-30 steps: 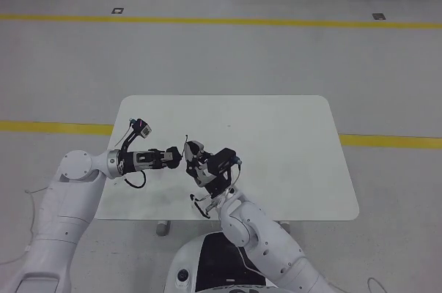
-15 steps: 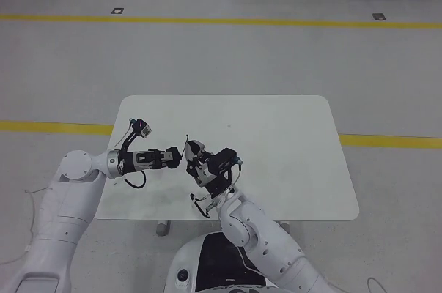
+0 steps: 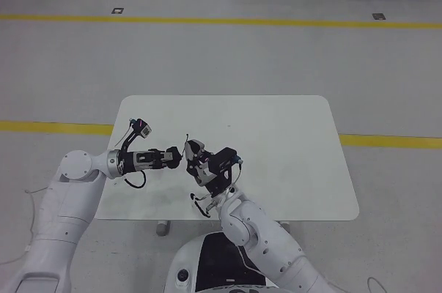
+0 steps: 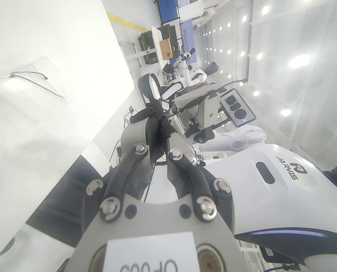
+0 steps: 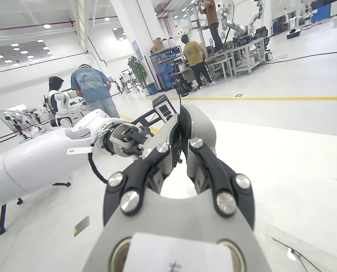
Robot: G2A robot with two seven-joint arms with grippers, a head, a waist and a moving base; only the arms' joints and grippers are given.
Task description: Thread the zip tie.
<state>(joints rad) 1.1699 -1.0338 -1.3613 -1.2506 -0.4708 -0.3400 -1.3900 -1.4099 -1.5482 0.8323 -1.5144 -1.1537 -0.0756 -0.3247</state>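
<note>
Left gripper [image 3: 174, 159]: above the table's front-left part, pointing at the other gripper, fingers pressed together on the zip tie.
Zip tie [image 3: 186, 141]: thin and black, held in the air between the two grippers, one end sticking up past the right fingers [image 5: 191, 123].
Right gripper [image 3: 190, 157]: tip to tip with the left one, pinching the same tie.
Table [image 3: 279, 132]: white, with rounded corners.
Clear sheet [image 4: 32, 86]: lay flat on the table with a second black tie [image 4: 35, 79] on it.
</note>
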